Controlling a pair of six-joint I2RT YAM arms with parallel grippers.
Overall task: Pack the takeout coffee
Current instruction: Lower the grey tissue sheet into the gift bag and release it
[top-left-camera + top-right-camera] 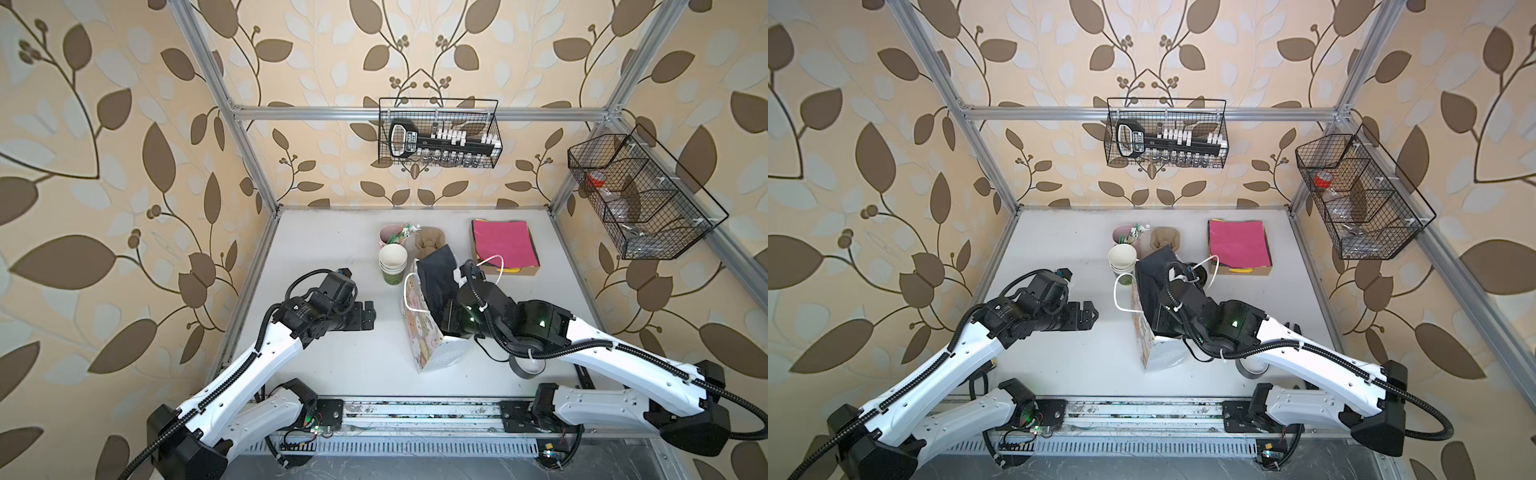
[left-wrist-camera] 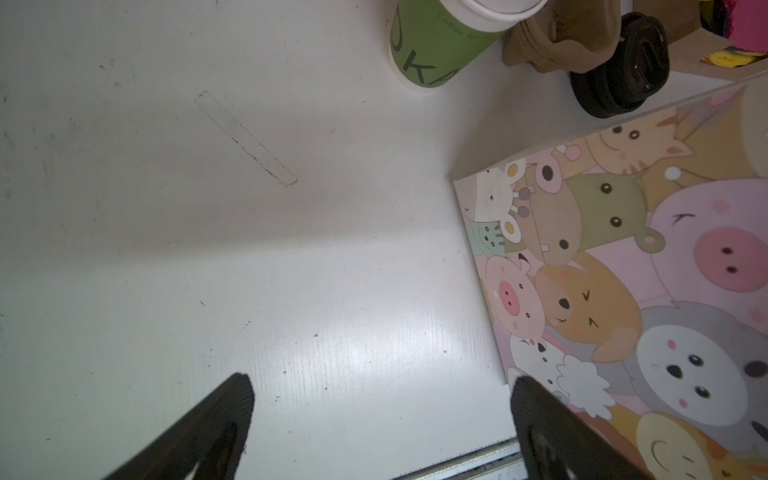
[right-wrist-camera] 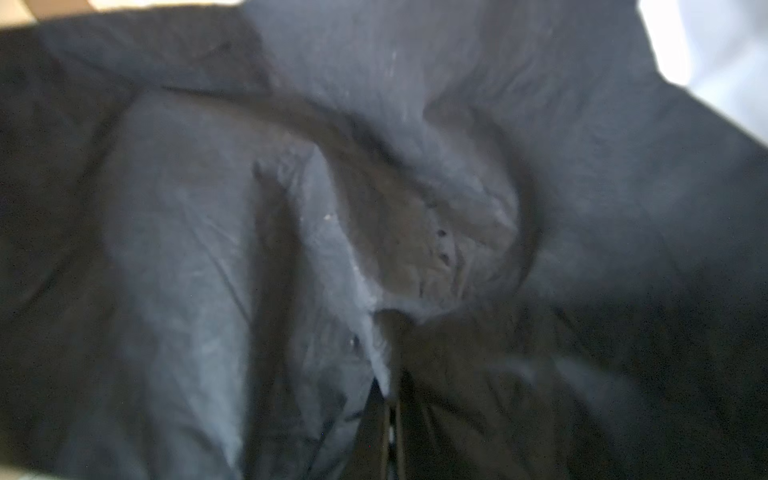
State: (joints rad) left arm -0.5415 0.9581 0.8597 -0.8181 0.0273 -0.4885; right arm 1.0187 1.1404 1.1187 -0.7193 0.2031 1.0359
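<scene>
I cannot spot the takeout coffee in any view; I reckon it sits inside the gift bag [image 1: 428, 349] under the dark paper [image 1: 436, 274], where a round bulge [image 3: 436, 232] shows. My right claw [image 3: 384, 419] is pinched closed in there, my left claw [image 2: 381, 380] gapes wide over the desk [image 2: 208, 249]; little seems left

A robot lab cell: aluminium frame [image 1: 311, 113], wallpaper panels [image 1: 104, 166], wire basket [image 1: 436, 163].

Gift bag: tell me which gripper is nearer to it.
Right. The right gripper reaches inside the gift bag, jaws shut amid dark tissue paper; the left gripper hovers open over the table, beside the bag, apart.
</scene>
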